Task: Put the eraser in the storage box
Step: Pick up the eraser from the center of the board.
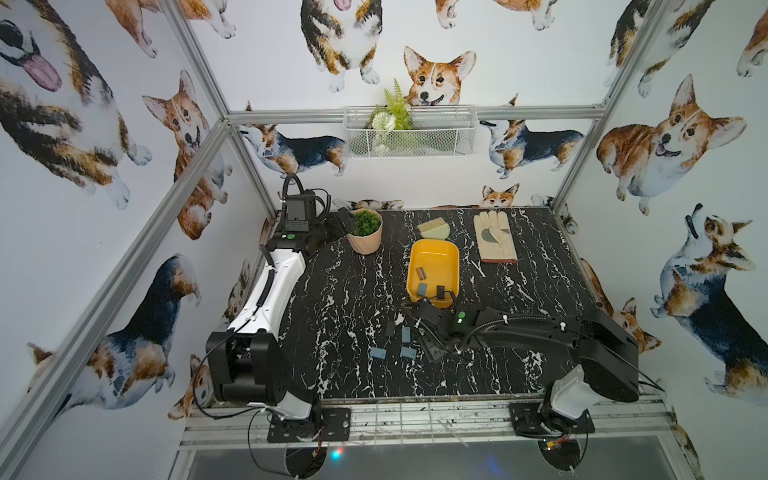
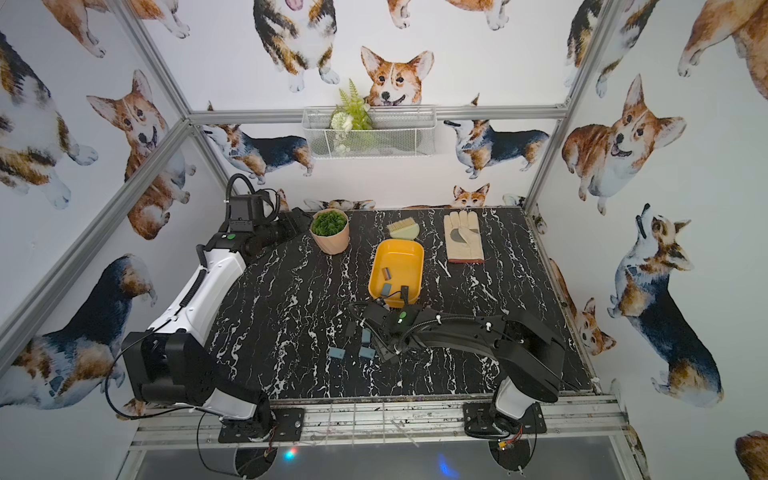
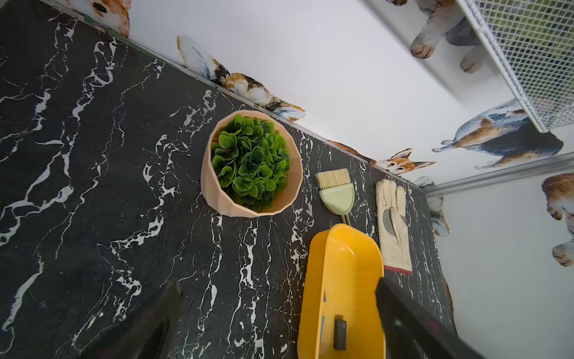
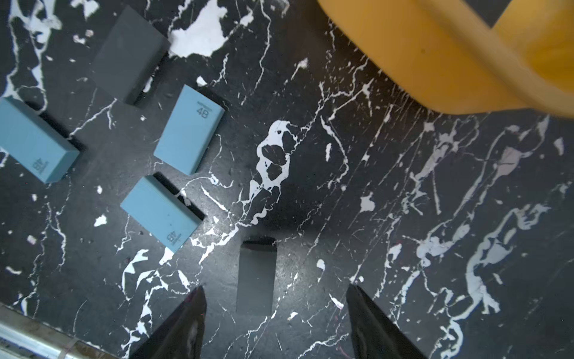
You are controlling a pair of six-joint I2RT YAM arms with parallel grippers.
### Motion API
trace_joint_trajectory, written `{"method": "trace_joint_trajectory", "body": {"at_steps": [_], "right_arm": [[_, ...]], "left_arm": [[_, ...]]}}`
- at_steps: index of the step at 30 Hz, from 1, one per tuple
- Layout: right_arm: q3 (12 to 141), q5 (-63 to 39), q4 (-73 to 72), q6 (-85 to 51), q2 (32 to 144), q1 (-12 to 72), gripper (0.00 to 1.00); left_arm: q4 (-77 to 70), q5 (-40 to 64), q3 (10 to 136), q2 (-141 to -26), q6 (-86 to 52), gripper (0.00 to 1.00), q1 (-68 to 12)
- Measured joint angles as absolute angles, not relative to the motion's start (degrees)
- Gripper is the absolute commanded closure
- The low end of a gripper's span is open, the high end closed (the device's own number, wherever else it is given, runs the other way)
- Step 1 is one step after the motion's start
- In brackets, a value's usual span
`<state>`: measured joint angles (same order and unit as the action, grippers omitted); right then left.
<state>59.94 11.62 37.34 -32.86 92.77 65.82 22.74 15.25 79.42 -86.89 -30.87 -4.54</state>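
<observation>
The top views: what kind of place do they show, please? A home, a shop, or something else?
Most likely a staged robot test booth, not a real home. An aluminium frame carries walls of corgi wallpaper, and the marble-pattern table has the left arm and right arm mounted at its front edge.

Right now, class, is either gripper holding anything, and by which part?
Nothing is held. The right gripper stands open over a dark eraser lying on the table, its jaws clear of it; the left gripper is open and empty.

White walls [image 1: 415, 183] carry painted corgis; a wire basket [image 1: 436, 137] hangs on a silver frame [image 1: 291, 117] above the black marbled worktop [image 1: 332, 291].
</observation>
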Motion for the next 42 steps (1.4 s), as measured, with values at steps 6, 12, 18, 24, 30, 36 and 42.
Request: {"method": "trace_joint_trajectory", "body": {"at_steps": [6,12,18,24,30,36,42], "right_arm": [[59.27,8.67,38.04,-33.52,94.08,67.09,0.33],[59.72,7.22,38.28,-33.69,95.61,67.88,0.32],[60.14,6.0,38.17,-33.67,98.0,67.81,0.36],[60.53,5.58,38.06,-33.39,99.77,67.85,0.49],[61.01,5.56,38.13,-33.23,100.75,67.85,0.54],[61.76,5.43,38.26,-33.04,101.8,67.85,0.57],[62.26,5.15,38.35,-32.84,102.28,67.83,0.71]], "left_arm": [[22.26,15.29,77.93,-85.67,-30.89,0.0,-4.54],[22.22,15.25,77.01,-84.73,-30.87,0.0,-4.54],[22.22,15.2,76.71,-84.44,-30.87,0.0,-4.54],[22.24,15.05,76.77,-84.44,-30.87,0.0,-4.51],[22.24,15.03,76.88,-84.44,-30.87,0.0,-4.4],[22.24,14.66,76.88,-84.44,-30.85,0.0,-4.05],[22.24,14.66,76.88,-84.44,-30.85,0.0,-3.95]]}}
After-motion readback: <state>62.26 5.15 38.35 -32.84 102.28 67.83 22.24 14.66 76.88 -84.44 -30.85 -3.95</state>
